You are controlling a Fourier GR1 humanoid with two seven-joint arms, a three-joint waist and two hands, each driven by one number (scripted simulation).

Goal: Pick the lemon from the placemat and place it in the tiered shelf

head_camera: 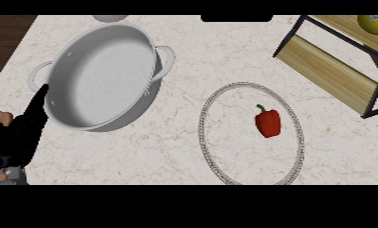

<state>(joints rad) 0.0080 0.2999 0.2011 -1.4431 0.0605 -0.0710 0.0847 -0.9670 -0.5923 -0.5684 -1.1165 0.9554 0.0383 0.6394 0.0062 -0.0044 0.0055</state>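
Lemon point(369, 23) already sits on the shelf point(328, 67) top tier, far right. Left robot hand point(28, 124) rests beside the pan point(100, 77), fingers straight, holding nothing. Pepper point(268, 122) on placemat point(210, 132). Right robot hand out of view.

Even bright light; soft shadow under pot point(103, 77), perhaps overhead.
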